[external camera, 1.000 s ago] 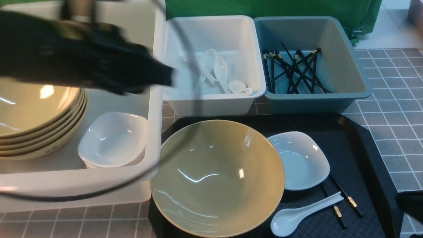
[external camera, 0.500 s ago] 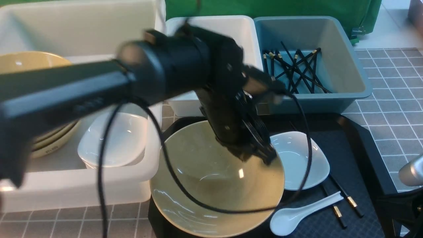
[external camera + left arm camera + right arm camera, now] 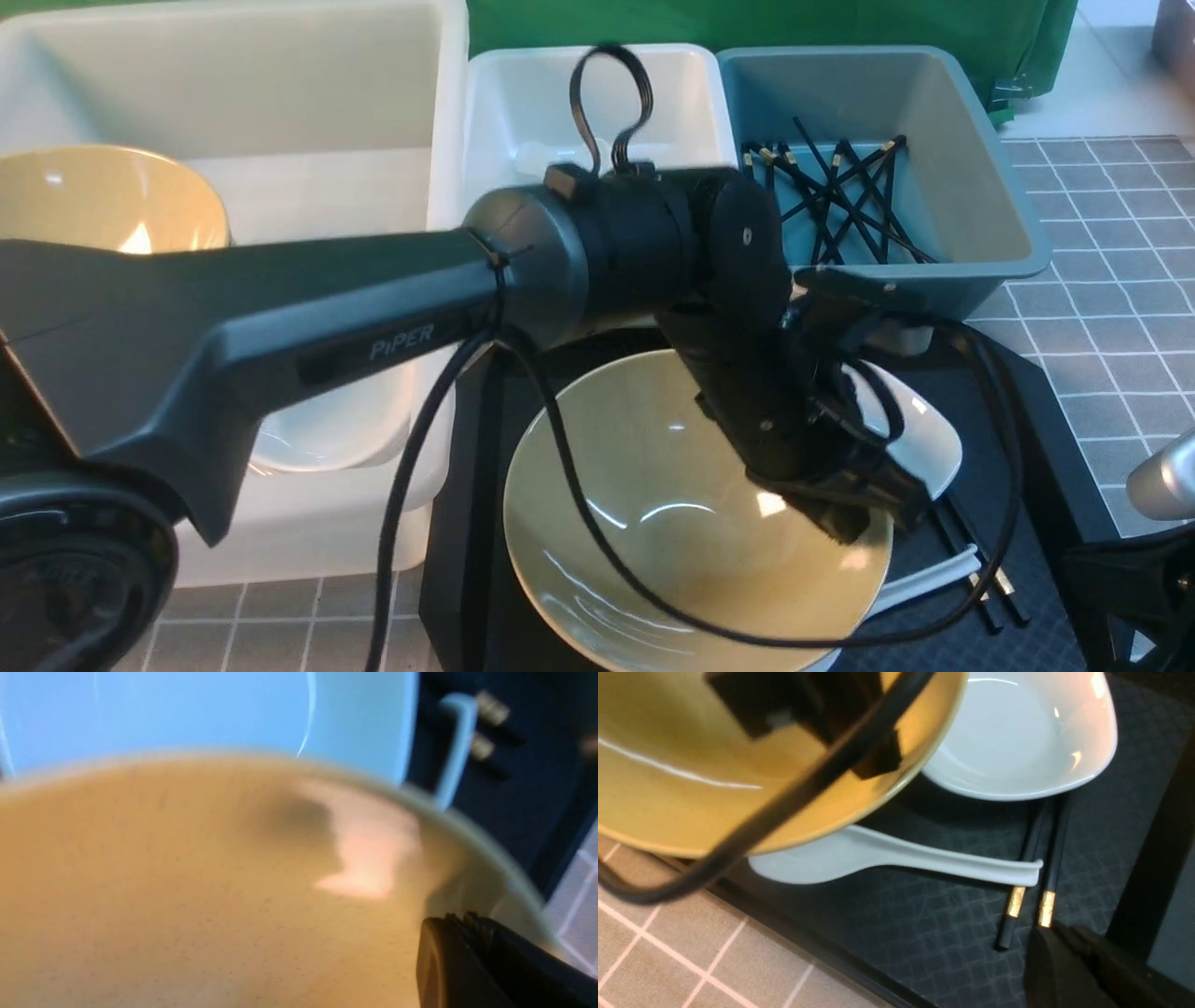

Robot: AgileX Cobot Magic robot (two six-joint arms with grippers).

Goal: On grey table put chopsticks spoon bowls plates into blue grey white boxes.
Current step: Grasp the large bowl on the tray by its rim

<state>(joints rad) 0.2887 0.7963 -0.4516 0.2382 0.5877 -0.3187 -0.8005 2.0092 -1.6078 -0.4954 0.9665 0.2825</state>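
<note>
A big yellow bowl [image 3: 672, 523] sits tilted on the black tray [image 3: 1027, 392], its right rim lying over a white plate [image 3: 934, 448] and a white spoon [image 3: 934, 574]. My left gripper [image 3: 854, 527] is shut and reaches inside the bowl [image 3: 187, 882], its tips [image 3: 460, 917] against the inner wall near the right rim; nothing shows between them. Two black chopsticks [image 3: 1027, 858] with gold bands lie beside the spoon [image 3: 901, 856]. My right gripper [image 3: 1048, 933] is shut well above the tray's right edge.
The blue-grey box [image 3: 971, 177] at the back right holds several chopsticks [image 3: 831, 187]. A small white box [image 3: 523, 103] stands beside it. The large white box [image 3: 280, 93] on the left holds stacked yellow bowls [image 3: 103, 201] and a white dish [image 3: 317, 439].
My left arm swung from over the large white box down into the yellow bowl. The bowl slid right onto the plate and spoon. My right arm stayed at the lower right.
</note>
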